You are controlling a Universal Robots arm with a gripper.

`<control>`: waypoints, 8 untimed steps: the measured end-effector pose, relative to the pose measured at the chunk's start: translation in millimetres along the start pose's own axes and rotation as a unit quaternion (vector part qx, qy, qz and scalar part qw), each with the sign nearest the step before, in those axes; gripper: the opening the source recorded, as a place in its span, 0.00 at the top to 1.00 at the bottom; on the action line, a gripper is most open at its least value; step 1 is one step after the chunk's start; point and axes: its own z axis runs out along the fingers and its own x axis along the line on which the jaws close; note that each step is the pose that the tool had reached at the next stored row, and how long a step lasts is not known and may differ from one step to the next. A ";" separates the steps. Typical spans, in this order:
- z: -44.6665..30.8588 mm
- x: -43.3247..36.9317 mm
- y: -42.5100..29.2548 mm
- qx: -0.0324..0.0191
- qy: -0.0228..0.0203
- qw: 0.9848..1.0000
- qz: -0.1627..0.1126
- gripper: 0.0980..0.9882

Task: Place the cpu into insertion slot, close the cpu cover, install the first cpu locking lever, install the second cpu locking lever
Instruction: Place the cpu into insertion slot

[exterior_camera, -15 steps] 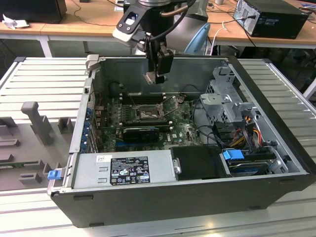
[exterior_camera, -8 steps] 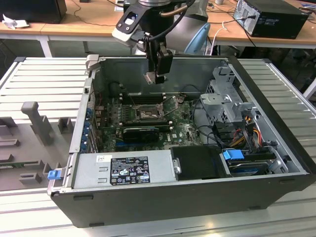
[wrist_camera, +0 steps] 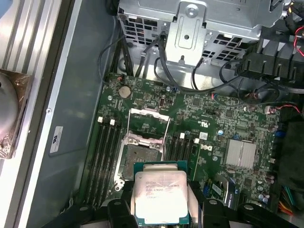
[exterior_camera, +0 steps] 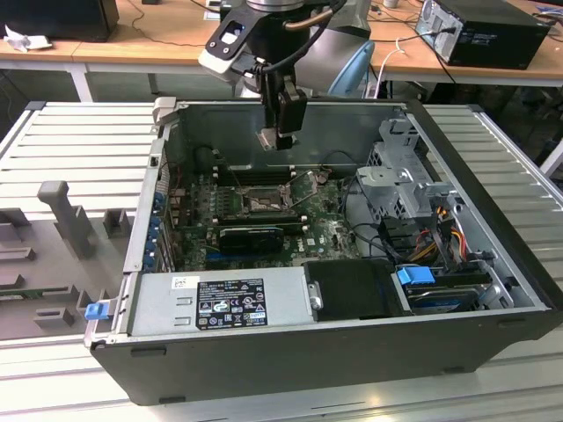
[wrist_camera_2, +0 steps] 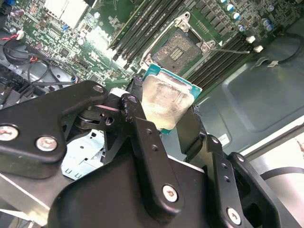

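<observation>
- One arm is reaching down over the open computer case [exterior_camera: 352,352], and I am seeing its gripper [exterior_camera: 280,139] hanging about level with the case's upper rim, above the green board [exterior_camera: 330,233].
- Two black fingers [wrist_camera_2: 142,133] are pinching the cpu [wrist_camera_2: 164,107] by opposite edges, so the gripper is clamped on the chip.
- Both wrist views are showing the cpu [wrist_camera: 160,197] with its pale metal face turned to the cameras and a teal border around it; in the second wrist view the face is looking smeared.
- The chip is hovering in the air, touching nothing but the fingers.
- Below it the insertion slot [wrist_camera: 141,161] is lying uncovered, its dark pin field bare.
- The cpu cover [wrist_camera: 148,124] is standing swung open on the slot's side toward the metal drive cage [wrist_camera: 190,28].
- A thin wire lever [wrist_camera_2: 230,49] is sticking out from one corner of the slot.
- The slot is sitting between two banks of long black memory slots [wrist_camera: 107,152], close to the board's edge that borders the bare grey case wall [wrist_camera: 71,95].
- A grey power supply [exterior_camera: 220,299] is lying along the case wall opposite the arm.
- The case is resting on a ribbed grey bench [exterior_camera: 79,141], and a grey fixture [exterior_camera: 57,211] is standing at the bench's edge on the exterior view's left.
</observation>
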 end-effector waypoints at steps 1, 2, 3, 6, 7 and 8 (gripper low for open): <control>0.0 0.0 0.0 0.000 0.000 1.000 0.001 0.52; 0.1 0.0 0.0 0.000 0.000 1.000 0.003 0.52; 0.1 0.0 0.0 0.000 0.000 1.000 0.005 0.52; 0.2 0.0 0.0 0.000 -0.001 1.000 0.011 0.52; 0.3 0.0 0.0 0.000 -0.001 1.000 0.012 0.52; 0.3 0.0 0.0 0.000 -0.001 1.000 0.014 0.52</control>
